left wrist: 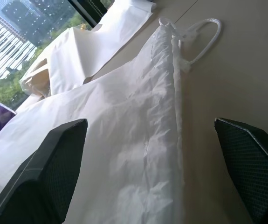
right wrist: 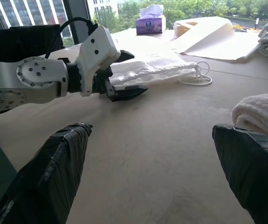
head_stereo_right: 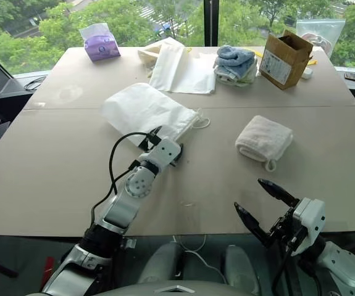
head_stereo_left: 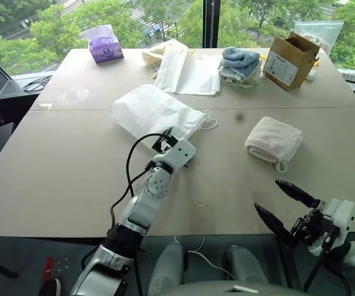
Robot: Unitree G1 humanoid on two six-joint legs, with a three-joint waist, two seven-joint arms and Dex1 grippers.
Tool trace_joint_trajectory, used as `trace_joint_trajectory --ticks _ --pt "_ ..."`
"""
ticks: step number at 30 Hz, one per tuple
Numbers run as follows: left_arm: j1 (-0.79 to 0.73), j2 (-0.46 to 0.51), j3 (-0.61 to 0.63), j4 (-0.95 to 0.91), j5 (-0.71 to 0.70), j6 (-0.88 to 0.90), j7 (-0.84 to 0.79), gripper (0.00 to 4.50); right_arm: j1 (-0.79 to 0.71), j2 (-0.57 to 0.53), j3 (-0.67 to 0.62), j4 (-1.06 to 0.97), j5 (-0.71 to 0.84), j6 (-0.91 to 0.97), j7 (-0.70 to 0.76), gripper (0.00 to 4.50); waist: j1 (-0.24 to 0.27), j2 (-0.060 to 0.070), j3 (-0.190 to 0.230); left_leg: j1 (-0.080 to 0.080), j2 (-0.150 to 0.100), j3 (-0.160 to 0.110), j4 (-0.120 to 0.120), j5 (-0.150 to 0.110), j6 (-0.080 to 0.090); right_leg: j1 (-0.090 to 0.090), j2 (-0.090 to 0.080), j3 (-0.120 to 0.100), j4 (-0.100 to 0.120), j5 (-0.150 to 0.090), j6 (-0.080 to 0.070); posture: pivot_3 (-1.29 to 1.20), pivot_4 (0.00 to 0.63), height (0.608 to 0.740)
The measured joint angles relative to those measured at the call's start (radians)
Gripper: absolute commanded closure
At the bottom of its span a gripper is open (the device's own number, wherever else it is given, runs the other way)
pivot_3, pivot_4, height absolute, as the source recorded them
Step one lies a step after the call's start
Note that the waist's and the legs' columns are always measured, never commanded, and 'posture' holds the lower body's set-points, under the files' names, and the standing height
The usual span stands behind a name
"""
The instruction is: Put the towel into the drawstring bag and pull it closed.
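Note:
The drawstring bag (head_stereo_left: 155, 111) lies flat in the middle of the table, its mouth and looped white cords (head_stereo_left: 209, 122) toward the right. My left gripper (head_stereo_left: 178, 143) is open and level at the bag's near edge. In the left wrist view its two fingers (left wrist: 54, 163) stand wide on either side of the bag's gathered mouth (left wrist: 171, 116), with nothing held. The towel (head_stereo_left: 274, 139), cream-white, fluffy and folded, lies to the right, its small loop (head_stereo_left: 281, 165) toward me. My right gripper (head_stereo_left: 268, 195) is open over the table's front edge, short of the towel (right wrist: 259, 114).
At the back of the table are a purple tissue pack (head_stereo_left: 105, 48), flat white bags (head_stereo_left: 186, 71), a pile of blue and pale towels (head_stereo_left: 239, 65), an open cardboard box (head_stereo_left: 289, 58) and a clear plastic bag (head_stereo_left: 318, 29). Bare tabletop (head_stereo_left: 226, 179) lies between bag and towel.

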Motion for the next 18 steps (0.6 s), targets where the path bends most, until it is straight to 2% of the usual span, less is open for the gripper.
trace_joint_trajectory --ticks 4,7,9,11,13,16,18 --pt "-0.001 -0.018 0.004 0.013 0.017 0.003 0.028 0.03 -0.007 0.004 0.001 0.004 0.0 -0.013 0.0 0.0 0.0 0.0 0.0 0.0 0.0 0.0 0.0 0.0 0.0 0.0 0.0 0.0 0.0 0.0 0.0 0.0 0.15 0.74" --pt "-0.005 -0.028 0.01 0.025 0.017 0.011 0.038 0.73 -0.008 0.008 0.001 0.004 0.0 -0.019 0.001 0.0 -0.001 0.0 0.0 0.001 0.0 0.0 0.0 0.0 0.0 0.0 0.0 0.0 0.001 0.0 0.0 0.0 0.15 0.74" --pt "-0.009 -0.028 0.014 0.042 0.023 0.017 0.04 1.65 -0.008 0.009 0.001 0.004 0.0 -0.027 0.001 0.0 -0.004 0.0 0.0 0.001 0.001 0.001 0.0 0.0 0.0 0.0 0.001 0.0 0.001 0.0 0.0 0.0 0.15 0.74" --pt "-0.009 -0.028 0.018 0.046 0.029 0.023 0.047 2.31 -0.008 0.009 0.001 0.005 0.0 -0.035 0.001 0.0 -0.006 0.0 0.0 0.001 0.001 0.001 0.0 0.0 0.0 0.0 0.001 0.0 0.001 0.0 0.0 0.0 0.15 0.74" --pt "-0.017 -0.027 0.038 0.044 0.03 0.023 0.053 3.33 -0.008 0.01 0.001 0.005 0.0 -0.036 0.001 0.0 -0.002 0.001 0.0 0.001 0.001 0.001 0.0 0.0 0.0 0.0 0.001 0.0 0.001 0.0 0.0 0.0 0.15 0.74" --pt "-0.026 -0.027 0.048 0.04 0.033 0.023 0.063 4.48 -0.007 0.015 0.002 0.006 -0.002 -0.037 -0.001 0.0 0.002 0.002 -0.001 0.001 0.001 0.001 0.0 0.0 0.0 0.001 0.001 0.0 0.001 0.0 0.0 0.0 0.15 0.74" --pt "-0.027 -0.028 0.057 0.042 0.035 0.024 0.07 4.48 -0.007 0.016 0.002 0.006 -0.005 -0.039 -0.002 0.0 0.004 0.002 -0.002 0.002 0.0 0.0 0.0 0.0 0.0 0.002 0.001 0.0 0.001 0.0 0.0 0.0 0.15 0.74"
